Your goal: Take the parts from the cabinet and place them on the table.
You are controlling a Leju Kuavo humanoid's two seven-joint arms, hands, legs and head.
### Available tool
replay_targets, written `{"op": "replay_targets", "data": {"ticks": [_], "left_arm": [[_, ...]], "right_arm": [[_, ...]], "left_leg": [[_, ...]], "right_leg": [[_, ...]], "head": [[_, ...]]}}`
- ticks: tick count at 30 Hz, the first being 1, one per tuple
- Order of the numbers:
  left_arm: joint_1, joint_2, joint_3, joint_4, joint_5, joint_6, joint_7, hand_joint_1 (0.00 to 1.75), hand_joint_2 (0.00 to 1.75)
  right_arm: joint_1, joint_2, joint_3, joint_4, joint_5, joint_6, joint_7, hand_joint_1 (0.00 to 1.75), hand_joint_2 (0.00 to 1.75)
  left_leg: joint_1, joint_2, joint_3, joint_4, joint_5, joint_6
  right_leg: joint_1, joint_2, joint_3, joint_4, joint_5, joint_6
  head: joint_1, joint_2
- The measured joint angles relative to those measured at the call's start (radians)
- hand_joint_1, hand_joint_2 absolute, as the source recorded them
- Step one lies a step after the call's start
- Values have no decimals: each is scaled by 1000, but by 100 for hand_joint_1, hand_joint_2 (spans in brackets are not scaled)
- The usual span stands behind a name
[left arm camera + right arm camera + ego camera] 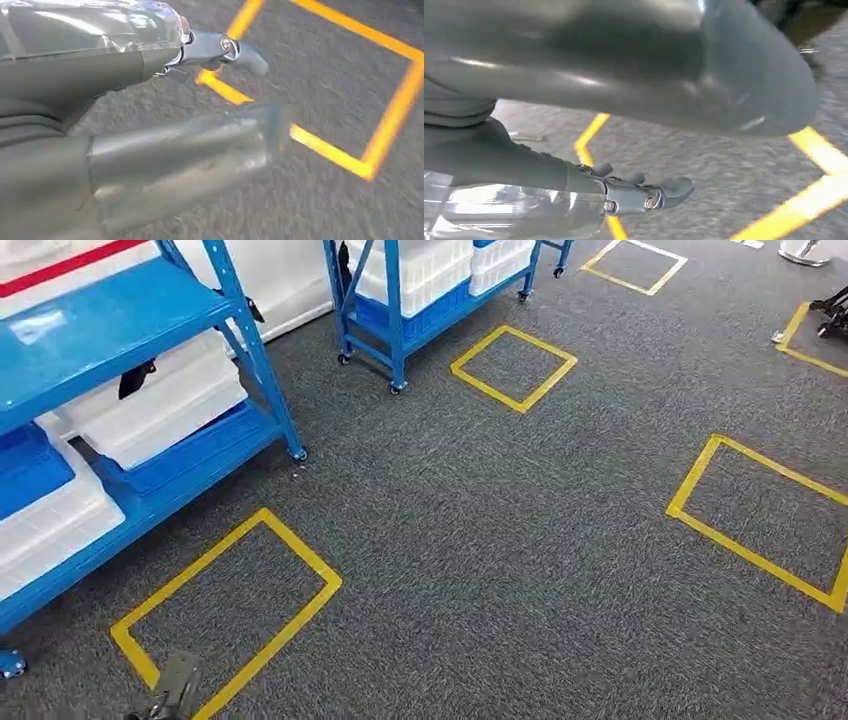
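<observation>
Head view: grey carpet (pixel 520 540) marked with yellow tape squares (pixel 225 610). A blue shelf rack (pixel 110 330) stands at the left, loaded with white bins (pixel 165 405) and blue bins (pixel 30 470); a second blue rack (pixel 400 300) stands further back with more bins. Whatever parts the bins hold cannot be made out.

Left hand (pixel 150 125): hangs over the carpet by a tape corner, fingers extended and apart, grasping nothing. Its tip also shows low in the head view.

Right hand (pixel 634 150): likewise over the carpet, fingers extended, grasping nothing.
</observation>
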Motion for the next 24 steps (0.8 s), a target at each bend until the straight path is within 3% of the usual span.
{"op": "replay_targets", "data": {"ticks": [2,4,5,6,7,8,9,10,11,13,15,16,17,19,20,21,22,23,24], "left_arm": [[25,13,38,22,21,-28,13,0,0],[60,18,90,55,37,-63,20,0,0],[76,20,108,69,39,-80,19,0,0],[88,19,125,80,45,-95,18,0,0],[93,17,138,89,46,-109,15,0,0],[97,15,152,97,50,-120,12,0,0],[99,13,163,102,52,-128,9,0,0],[101,13,172,106,52,-134,7,0,0],[100,13,180,110,52,-138,5,0,0],[104,12,196,114,46,-145,3,0,0],[110,10,210,118,22,-150,3,0,0],[115,7,217,119,14,-152,3,0,0],[114,7,222,120,6,-153,3,0,0],[111,7,225,120,-1,-154,3,0,0],[111,5,226,120,-3,-155,3,0,0],[112,4,228,121,-3,-155,3,0,0],[114,3,232,121,-4,-155,3,0,0],[115,3,234,122,-4,-155,3,0,0],[115,3,236,122,-5,-155,2,0,0]], "right_arm": [[9,-6,7,0,0,0,5,0,0],[12,-13,11,0,1,4,5,0,0],[12,-14,11,1,1,7,3,0,0],[13,-14,12,2,1,10,1,0,0],[14,-15,13,3,1,11,-2,0,0],[15,-15,13,3,0,11,-7,0,0],[17,-16,13,4,0,11,-9,0,0],[18,-19,13,4,-1,10,-10,0,0],[18,-21,13,5,-1,10,-10,0,0],[16,-21,13,6,-1,10,-11,0,0],[13,-21,13,7,-1,10,-11,0,0],[13,-21,13,8,-1,9,-10,0,0],[13,-21,13,8,-1,8,-9,0,0],[17,-21,13,8,-1,7,-8,0,0],[17,-21,13,8,-1,7,-8,0,0],[17,-21,13,8,-1,7,-8,0,0],[17,-21,13,8,-1,7,-8,0,0],[16,-21,13,9,-1,7,-8,0,0],[16,-21,13,11,-1,7,-8,0,0]], "left_leg": [[-3,-12,-4,-3,5,9],[-5,-19,-7,-1,4,10],[-6,-24,-8,-1,4,11],[-6,-34,-8,1,3,11],[-6,-46,-8,2,3,10],[-5,-62,-7,4,2,8],[-5,-75,-5,5,1,6],[-3,-85,-8,7,0,3],[-11,-96,-13,16,-4,-4],[-4,-114,-21,12,0,-17],[-2,-128,-23,14,-2,-30],[-4,-80,-30,36,-18,-32],[-4,-48,-52,84,-52,-35],[0,-28,-122,232,-129,-43],[3,-25,-151,294,-150,-47],[5,-23,-157,308,-145,-50],[8,-19,-139,274,-116,-53],[10,-13,-105,212,-79,-55],[11,4,-52,114,-34,-55]], "right_leg": [[-3,13,-41,89,-67,4],[-5,17,-123,254,-139,9],[-5,17,-150,304,-146,10],[-7,17,-151,301,-125,10],[-7,19,-134,259,-89,9],[-7,25,-93,172,-36,5],[-7,48,-47,76,10,0],[-8,93,-21,15,16,-7],[-12,98,-16,0,13,-4],[-4,79,-18,4,12,-7],[-14,56,-12,-11,20,-22],[-12,45,-7,-15,22,-27],[-12,36,-7,-15,21,-32],[-9,9,-7,-15,18,-36],[-8,-4,-8,-15,17,-37],[-8,-15,-8,-14,16,-37],[-9,-28,-7,-14,14,-35],[-9,-38,-6,-13,12,-32],[-10,-50,-2,-10,9,-29]], "head": [[7,0],[8,0],[8,0],[8,0],[8,0],[10,0],[11,0],[11,0],[10,0],[10,0],[10,0],[10,0],[3,0],[2,0],[2,0],[2,0],[2,0],[1,0],[2,0]]}}
